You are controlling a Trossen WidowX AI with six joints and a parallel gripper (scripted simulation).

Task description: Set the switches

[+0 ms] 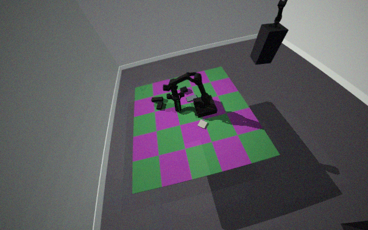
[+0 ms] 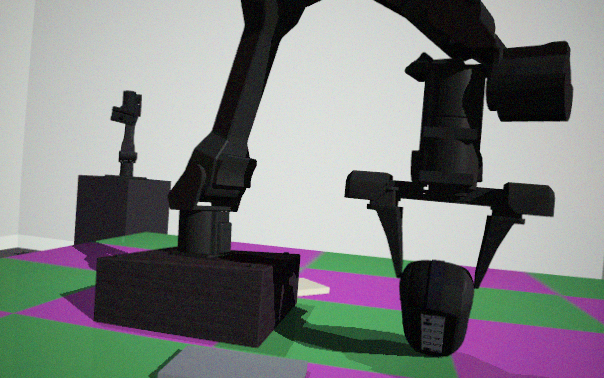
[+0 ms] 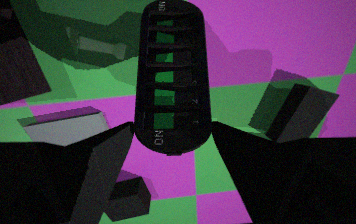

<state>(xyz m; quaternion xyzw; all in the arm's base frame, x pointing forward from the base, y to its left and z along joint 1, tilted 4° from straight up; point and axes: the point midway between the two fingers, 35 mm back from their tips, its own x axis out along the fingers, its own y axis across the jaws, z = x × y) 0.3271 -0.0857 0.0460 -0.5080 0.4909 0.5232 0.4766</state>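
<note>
Seen from the top view, the black parallel-jaw tool (image 1: 176,98) (image 2: 438,281) (image 3: 173,126) reaches down over the dark grey six-switch controller unit (image 1: 180,105) (image 2: 436,305) (image 3: 172,80), whose long axis points roughly away from it; the switches are too small to read.

In the exterior view, the tool is spread wide, with a fingertip against each flank of the unit near its upper edge, so it appears gripped across its width. The unit is tilted, turning the white printed label (image 2: 432,332) outward; whether its lower end touches the surface I cannot tell, nor which squares are filled.

In the wrist view, the unit's long axis runs up the picture, square to the line between the fingertips, which meet its near end. Turning it about that line probably decides how readable the label becomes. Green shows along one side of the switches, but shadow blurs their positions.
</note>
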